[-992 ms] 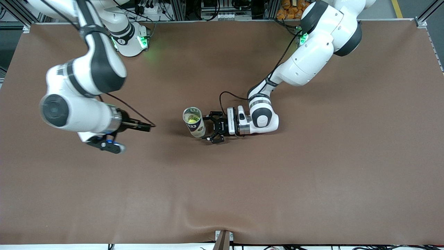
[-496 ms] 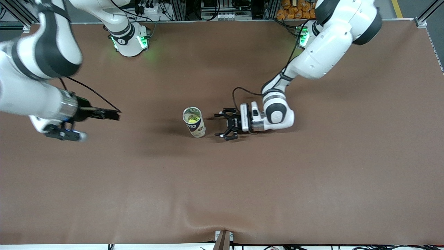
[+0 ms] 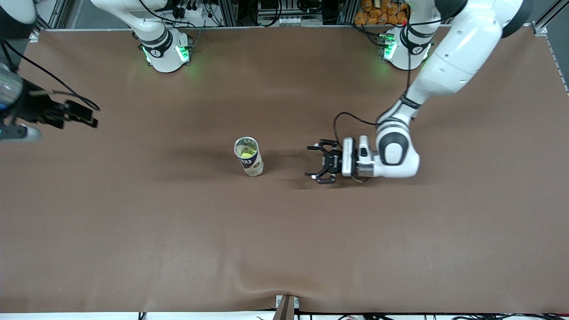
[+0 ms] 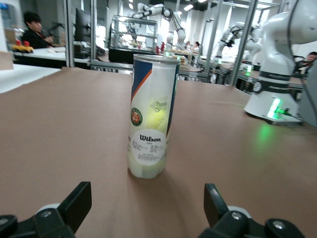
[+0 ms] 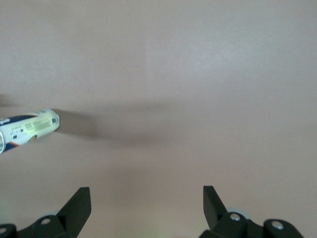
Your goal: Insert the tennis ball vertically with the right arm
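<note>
Ball (image 3: 245, 154) inside upright can (image 3: 249, 157) mid-table; left gripper (image 3: 321, 163) at can's 3 o'clock, low over table (image 3: 284, 231), jaws spread, empty; right gripper (image 3: 82, 116) up at can's 10 o'clock near table edge, fingers apart, empty.

Even overhead light, soft shadows beside the can (image 3: 249, 156) mid-frame, green LED glow at top of front view, right arm (image 3: 26, 113) motion-blurred at frame's left edge.
</note>
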Controlling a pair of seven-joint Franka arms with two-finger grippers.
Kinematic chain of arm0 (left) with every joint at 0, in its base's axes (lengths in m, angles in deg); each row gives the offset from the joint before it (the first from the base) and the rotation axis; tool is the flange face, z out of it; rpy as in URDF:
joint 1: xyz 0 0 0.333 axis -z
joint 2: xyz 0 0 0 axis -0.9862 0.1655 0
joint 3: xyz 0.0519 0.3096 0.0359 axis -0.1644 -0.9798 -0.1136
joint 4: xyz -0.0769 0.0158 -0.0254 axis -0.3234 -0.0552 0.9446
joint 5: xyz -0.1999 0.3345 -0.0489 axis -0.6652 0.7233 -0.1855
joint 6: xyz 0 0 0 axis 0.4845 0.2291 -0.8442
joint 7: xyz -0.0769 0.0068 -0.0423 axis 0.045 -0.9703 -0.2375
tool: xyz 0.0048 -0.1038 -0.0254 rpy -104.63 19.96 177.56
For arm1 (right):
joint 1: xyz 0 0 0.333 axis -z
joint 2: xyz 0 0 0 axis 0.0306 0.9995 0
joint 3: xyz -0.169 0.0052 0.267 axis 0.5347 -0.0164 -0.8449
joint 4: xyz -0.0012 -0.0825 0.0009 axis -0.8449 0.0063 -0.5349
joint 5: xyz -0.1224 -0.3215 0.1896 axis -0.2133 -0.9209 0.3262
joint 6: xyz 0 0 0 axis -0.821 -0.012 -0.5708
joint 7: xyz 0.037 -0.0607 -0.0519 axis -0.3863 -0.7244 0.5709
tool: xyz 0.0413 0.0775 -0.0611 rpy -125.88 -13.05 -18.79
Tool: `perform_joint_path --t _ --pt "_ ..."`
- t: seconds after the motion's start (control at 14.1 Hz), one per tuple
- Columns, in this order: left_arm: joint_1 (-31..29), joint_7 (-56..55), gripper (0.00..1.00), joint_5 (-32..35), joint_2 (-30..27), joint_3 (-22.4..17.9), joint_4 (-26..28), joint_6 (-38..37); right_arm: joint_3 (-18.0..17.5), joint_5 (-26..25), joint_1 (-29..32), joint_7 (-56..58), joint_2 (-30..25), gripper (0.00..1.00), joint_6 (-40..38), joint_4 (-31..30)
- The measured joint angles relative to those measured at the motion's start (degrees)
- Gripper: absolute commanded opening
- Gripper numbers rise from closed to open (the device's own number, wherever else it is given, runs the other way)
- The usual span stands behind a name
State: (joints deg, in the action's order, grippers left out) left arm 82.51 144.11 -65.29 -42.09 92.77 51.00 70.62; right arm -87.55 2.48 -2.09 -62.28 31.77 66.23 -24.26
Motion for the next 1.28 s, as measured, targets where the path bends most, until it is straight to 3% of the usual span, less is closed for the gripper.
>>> perform_joint_path --t 0.28,0.71,1.28 --pt "-6.5 -12.3 1.0 15.1 -3.2 0.0 -2.3 -6.8 -0.1 -1.8 0.1 1.5 -1.0 1.0 -5.7 4.8" --pt "-16.3 -27.9 1.0 33.7 -6.0 -0.1 -8.5 -20.4 -0.2 -3.0 0.3 3.8 -0.9 1.0 -5.3 5.0" --pt "-19.3 -41.4 1.0 46.5 -6.0 -0.3 -17.0 -27.8 -0.4 -3.1 0.3 -2.9 -0.1 1.0 -2.1 5.0"
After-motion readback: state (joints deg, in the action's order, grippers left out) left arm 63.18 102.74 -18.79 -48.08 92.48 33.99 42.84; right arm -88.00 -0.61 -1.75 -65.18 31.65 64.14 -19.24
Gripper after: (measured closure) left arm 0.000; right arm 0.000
